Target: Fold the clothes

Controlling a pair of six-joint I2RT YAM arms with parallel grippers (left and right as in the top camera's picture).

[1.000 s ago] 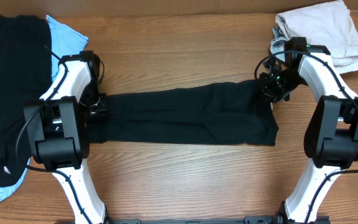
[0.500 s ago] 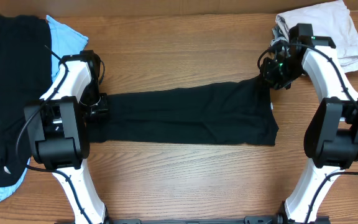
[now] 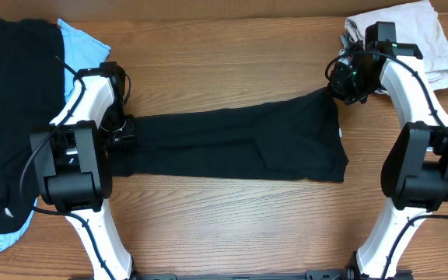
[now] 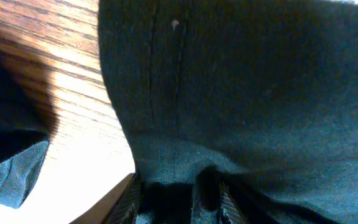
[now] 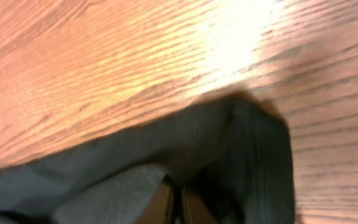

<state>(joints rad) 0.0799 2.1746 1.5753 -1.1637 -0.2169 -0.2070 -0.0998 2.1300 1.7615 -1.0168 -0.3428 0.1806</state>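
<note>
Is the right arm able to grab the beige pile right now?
Probably not yet: the beige pile lies just beside it, unobstructed, but the right pincer is shut on the black shirt.

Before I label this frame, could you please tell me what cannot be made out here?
Left wrist view: blur and dark cloth hide whether the jaws of the left gripper grip the black shirt.
Overhead: the left arm covers that shirt end.
Overhead: the black pile covers most of the light-blue garment; the left edge crops both.
</note>
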